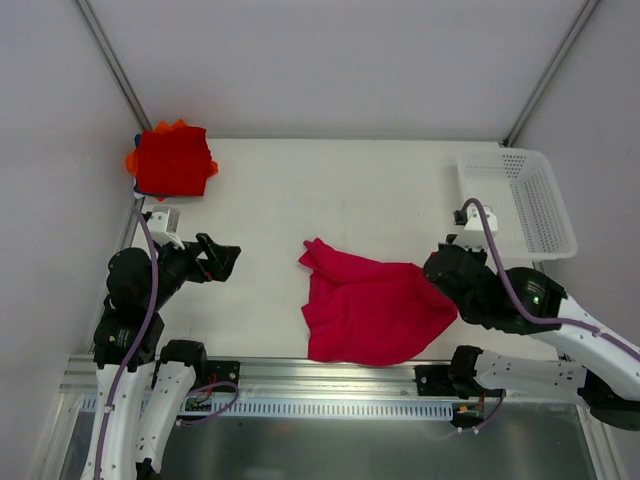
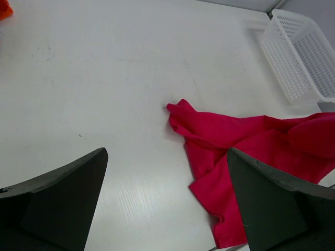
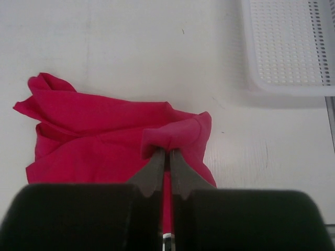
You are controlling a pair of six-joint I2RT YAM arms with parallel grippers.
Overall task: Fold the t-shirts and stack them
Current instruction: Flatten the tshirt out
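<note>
Right gripper (image 3: 166,158) is clamped tight on a raised fold of the crimson-pink t-shirt (image 1: 370,310), which lies crumpled near the front edge of the table (image 1: 300,190). Left gripper (image 1: 224,260) hangs with jaws spread wide, apart from the shirt. The folded stack (image 1: 172,162) sits in the far-left corner.

The top camera sits high up behind the two arms and looks down on the whole white surface (image 1: 330,170). The arm bases are at the bottom of its view. The left wrist camera is held well above the surface. It looks out between its own dark jaws, across to the right side. The right wrist camera sits just behind its jaws, very near the cloth, looking forward and down. All three views share the pink-red t-shirt (image 1: 370,305) and the white basket (image 1: 525,200).
</note>
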